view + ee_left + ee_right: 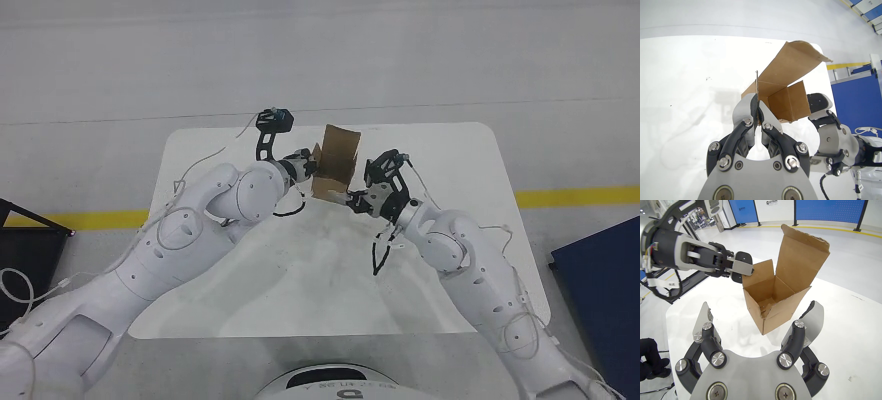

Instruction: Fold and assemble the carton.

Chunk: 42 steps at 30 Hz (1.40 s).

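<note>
By the middle of the far edge of the desk [300, 290]: the carton [337, 158], brown and upright, mouth open to the top. Carries one tall flap standing straight up from a wall, tip bent over a little, and a shorter flap on the neighbouring wall. Shows folded bottom flaps inside, one with a ragged edge. Cannot tell whether the base rests on the desk or hangs just above it.

At the shorter flap's side, toward the desk's left edge: the left gripper [757, 108]. Bites the cardboard edge-on, fingers [753, 105] pressed together with only the sheet between them, one pad inside the carton and one outside.

On the opposite side, toward the desk's right edge: the right gripper [760, 306]. Stands wide, fingers [814, 313] spread well apart and holding nothing. Faces a lower corner of the carton, with that corner framed between the two spread fingers in the right wrist view. Lies just beside the carton's wall in the left wrist view, one black pad close to the cut edge. Cannot tell whether pad and cardboard touch.

On the desk itself: a few small dark specks and faint scuffs.
</note>
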Each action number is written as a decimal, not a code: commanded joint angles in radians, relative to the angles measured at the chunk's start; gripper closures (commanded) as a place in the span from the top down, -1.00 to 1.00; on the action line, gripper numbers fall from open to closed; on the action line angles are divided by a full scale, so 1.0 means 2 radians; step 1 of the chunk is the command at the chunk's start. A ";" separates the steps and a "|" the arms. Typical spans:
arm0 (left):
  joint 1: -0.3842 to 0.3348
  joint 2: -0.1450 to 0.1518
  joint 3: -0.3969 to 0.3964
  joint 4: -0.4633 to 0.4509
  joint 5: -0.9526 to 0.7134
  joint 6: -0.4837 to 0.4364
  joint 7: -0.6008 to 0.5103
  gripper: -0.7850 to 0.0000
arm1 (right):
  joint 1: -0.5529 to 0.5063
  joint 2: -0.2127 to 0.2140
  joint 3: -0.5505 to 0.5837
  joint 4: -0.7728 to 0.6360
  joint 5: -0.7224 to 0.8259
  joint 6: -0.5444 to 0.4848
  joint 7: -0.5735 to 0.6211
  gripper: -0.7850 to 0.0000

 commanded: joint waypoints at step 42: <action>0.137 0.025 -0.187 -0.014 0.036 -0.077 -0.031 1.00 | -0.093 0.003 0.048 0.001 -0.049 0.072 -0.061 0.40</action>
